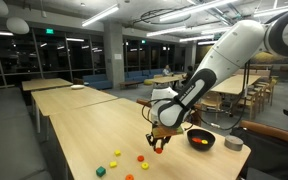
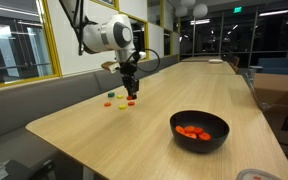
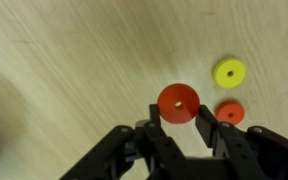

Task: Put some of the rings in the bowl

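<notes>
In the wrist view my gripper [image 3: 179, 112] is shut on a red-orange ring [image 3: 178, 101], held a little above the wooden table. Below it lie a yellow ring [image 3: 230, 72] and a smaller orange ring [image 3: 229, 111]. In both exterior views the gripper [image 1: 160, 144] [image 2: 130, 93] hangs low over a loose cluster of rings [image 1: 142, 157] [image 2: 123, 101]. The black bowl [image 1: 200, 146] [image 2: 199, 143] stands apart from the gripper, nearer the table's end, and holds several orange rings [image 2: 193, 131].
A small grey round container [image 1: 234, 144] sits just past the bowl. A green piece [image 1: 100, 171] lies with yellow ones [image 1: 117, 154] on the long wooden table [image 1: 84, 140]. More tables and chairs stand behind; a bench runs along the table's side [image 2: 14, 150].
</notes>
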